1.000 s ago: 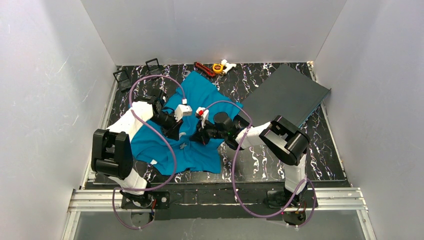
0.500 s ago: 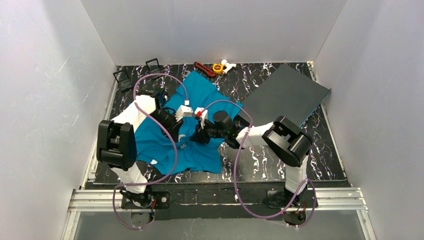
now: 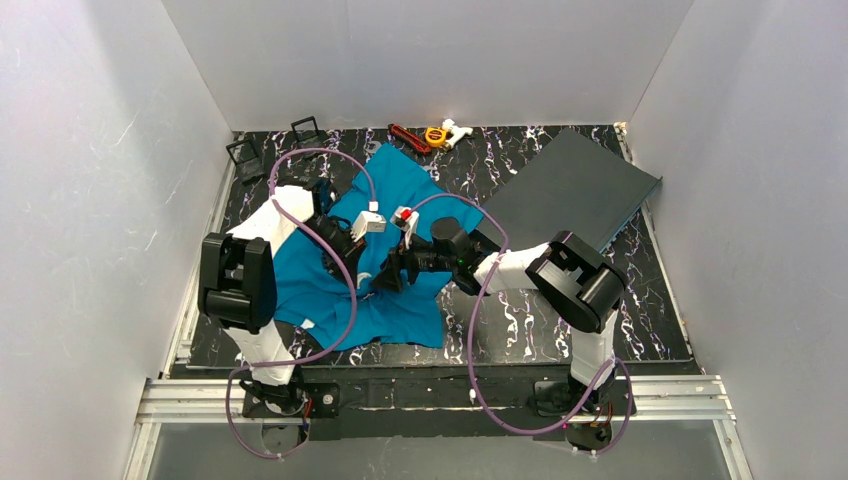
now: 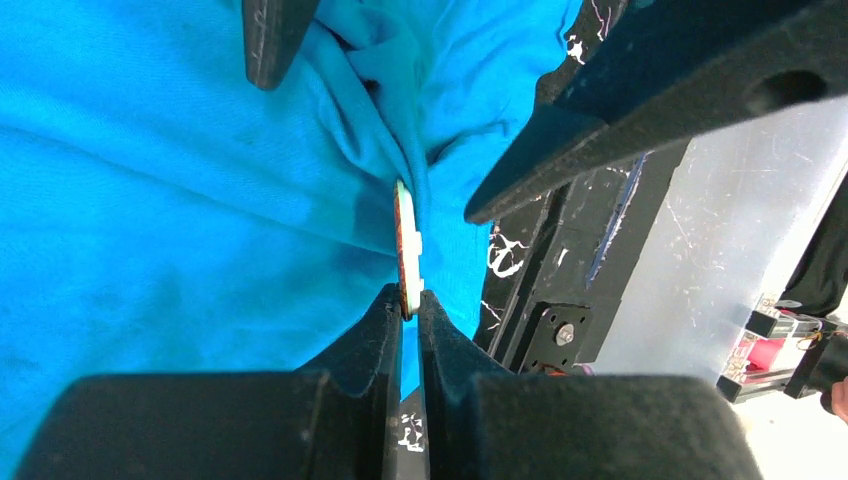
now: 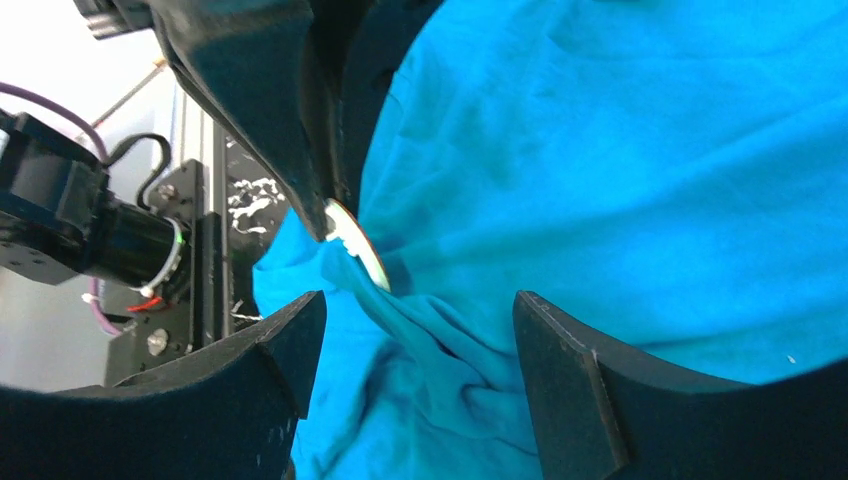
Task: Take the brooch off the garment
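The left pincer (image 4: 410,300) nips the brooch (image 4: 404,245), apparently touching the garment (image 5: 600,150); the right pincer (image 5: 420,330) gapes wide, empty.

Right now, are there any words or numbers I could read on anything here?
No words or numbers can be read.
The T-shirt is plain teal, with no print showing.
The brooch shows only its edge.
The small yellow thing at the far edge is too small to read.

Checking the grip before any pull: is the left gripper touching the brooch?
Touching. The left wrist view shows the left gripper shut on the lower edge of the brooch, edge-on against the shirt.
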Controlling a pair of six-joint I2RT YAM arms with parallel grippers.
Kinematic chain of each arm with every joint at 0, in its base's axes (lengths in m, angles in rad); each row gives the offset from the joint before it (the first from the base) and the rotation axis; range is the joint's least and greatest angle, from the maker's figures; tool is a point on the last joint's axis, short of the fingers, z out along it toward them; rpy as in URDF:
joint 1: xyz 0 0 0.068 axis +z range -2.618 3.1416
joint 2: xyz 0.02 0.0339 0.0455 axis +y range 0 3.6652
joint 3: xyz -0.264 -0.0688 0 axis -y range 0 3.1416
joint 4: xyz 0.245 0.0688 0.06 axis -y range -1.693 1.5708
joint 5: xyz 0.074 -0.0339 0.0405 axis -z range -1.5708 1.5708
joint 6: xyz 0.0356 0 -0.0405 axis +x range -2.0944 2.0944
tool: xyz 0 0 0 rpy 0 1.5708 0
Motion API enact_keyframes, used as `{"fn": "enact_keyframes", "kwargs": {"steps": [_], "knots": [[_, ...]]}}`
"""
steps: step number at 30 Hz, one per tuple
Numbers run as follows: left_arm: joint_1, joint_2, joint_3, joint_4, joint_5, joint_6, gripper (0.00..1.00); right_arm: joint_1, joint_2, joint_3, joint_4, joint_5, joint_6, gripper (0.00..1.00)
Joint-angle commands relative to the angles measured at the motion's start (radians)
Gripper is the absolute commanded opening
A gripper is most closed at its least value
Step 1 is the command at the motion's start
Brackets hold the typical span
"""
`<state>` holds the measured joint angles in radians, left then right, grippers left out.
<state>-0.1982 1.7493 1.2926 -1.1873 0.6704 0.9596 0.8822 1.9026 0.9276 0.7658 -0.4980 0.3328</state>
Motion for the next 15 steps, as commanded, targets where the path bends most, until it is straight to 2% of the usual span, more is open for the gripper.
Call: {"fn": "enact_keyframes", "kwargs": {"steps": [1, 10, 15], "knots": [[0.003, 0.007, 0.036, -0.054, 0.063, -0.021, 0.00, 0.010, 0.007, 0.043, 0.106, -0.029, 0.112, 0.77], [0.002, 0.009, 0.044, -0.054, 0.070, -0.028, 0.00, 0.020, 0.060, 0.095, 0.099, -0.020, 0.150, 0.70], [0.002, 0.006, 0.047, -0.055, 0.072, -0.030, 0.00, 0.021, 0.082, 0.105, 0.074, -0.004, 0.132, 0.58]]}}
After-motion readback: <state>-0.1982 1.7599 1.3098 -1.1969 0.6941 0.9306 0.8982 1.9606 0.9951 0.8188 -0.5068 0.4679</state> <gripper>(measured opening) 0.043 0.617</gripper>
